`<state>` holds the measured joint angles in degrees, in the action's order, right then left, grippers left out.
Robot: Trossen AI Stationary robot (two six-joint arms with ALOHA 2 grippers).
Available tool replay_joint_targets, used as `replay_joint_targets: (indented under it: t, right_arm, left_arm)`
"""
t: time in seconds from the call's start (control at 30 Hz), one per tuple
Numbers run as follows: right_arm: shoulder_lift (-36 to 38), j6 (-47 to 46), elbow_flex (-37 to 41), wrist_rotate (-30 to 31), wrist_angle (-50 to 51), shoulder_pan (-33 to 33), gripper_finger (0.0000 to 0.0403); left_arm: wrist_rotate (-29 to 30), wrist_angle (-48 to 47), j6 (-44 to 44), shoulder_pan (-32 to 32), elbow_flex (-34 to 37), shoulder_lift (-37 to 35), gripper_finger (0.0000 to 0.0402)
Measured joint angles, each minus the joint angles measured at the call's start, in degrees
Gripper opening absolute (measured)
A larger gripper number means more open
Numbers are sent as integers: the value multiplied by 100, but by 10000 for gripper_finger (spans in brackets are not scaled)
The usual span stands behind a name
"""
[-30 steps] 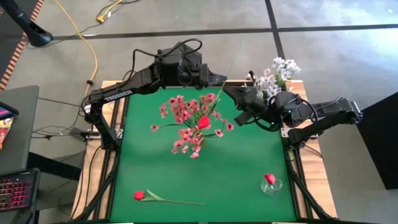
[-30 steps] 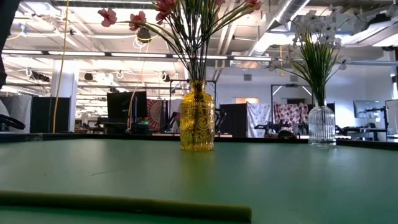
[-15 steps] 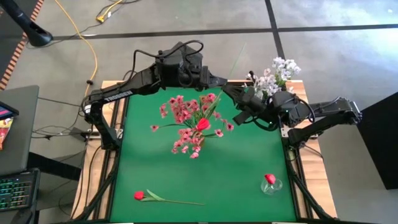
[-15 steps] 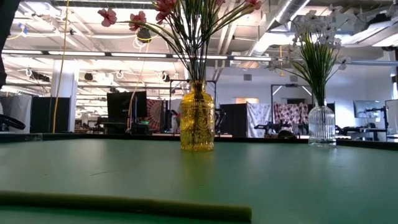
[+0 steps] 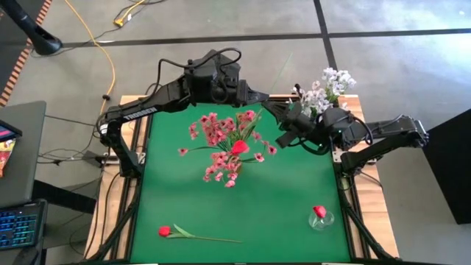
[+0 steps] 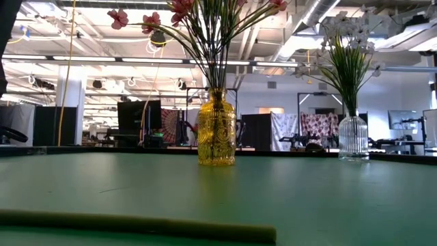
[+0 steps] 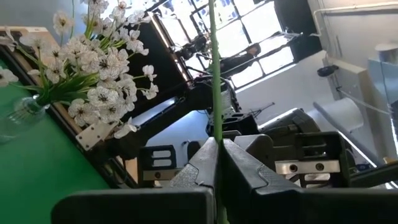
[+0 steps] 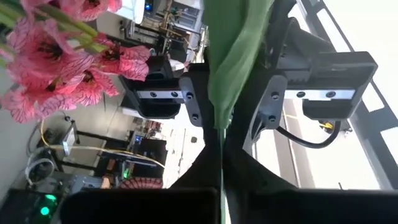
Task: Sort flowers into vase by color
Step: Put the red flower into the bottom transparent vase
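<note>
A red-bud flower (image 5: 241,146) on a long green stem lies slanted over the pink bouquet (image 5: 221,136), its stem running toward the far right. My left gripper (image 5: 255,96) and my right gripper (image 5: 274,110) are both shut on that stem, close together near the table's far edge. The pink blossoms stand in a yellow vase (image 6: 216,133). The white blossoms (image 5: 327,85) stand in a clear ribbed vase (image 6: 353,137) at the far right corner. A second red flower (image 5: 164,230) lies flat near the table's near edge. My left gripper pinches the thin bare stem (image 7: 215,134) between its two fingers, which lie across it; the stem runs on past the fingers, clear of the table. My right gripper pinches the same flower at a green leaf and stem (image 8: 222,124) between its two fingers, just beside the left gripper's fingers (image 8: 163,96).
A small clear vase with one red bud (image 5: 319,213) stands near the right near corner. The lying flower's stem (image 6: 136,222) crosses the foreground of the low view. Bare green mat (image 5: 280,191) lies between the yellow vase and the near edge.
</note>
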<state>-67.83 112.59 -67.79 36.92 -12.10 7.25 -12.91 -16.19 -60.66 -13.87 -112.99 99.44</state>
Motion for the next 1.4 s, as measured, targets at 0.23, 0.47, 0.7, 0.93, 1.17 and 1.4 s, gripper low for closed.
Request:
replay_joint_targets:
  t: [0.23,0.47,0.7,0.93,1.17,1.4]
  right_arm:
    - [6,-439,0,-59,0,112,16]
    - [151,-1929,2,-8,218,265,16]
    - [668,-4479,-4,324,629,772,16]
    - [996,-8548,-759,311,1833,1594,16]
    - [1219,-12037,-1285,395,4295,2605,16]
    - [1450,-14209,-1199,1993,5759,4209,16]
  left_arm:
    - [-93,43,405,-64,0,0,30]
    - [-653,471,862,-469,0,1,120]
    - [-1033,520,1807,-1049,0,-144,180]
    - [-883,365,3103,-1527,0,-475,179]
    - [-427,-541,4426,-1663,0,-793,179]
    - [-300,-386,5140,-1394,595,-1140,179]
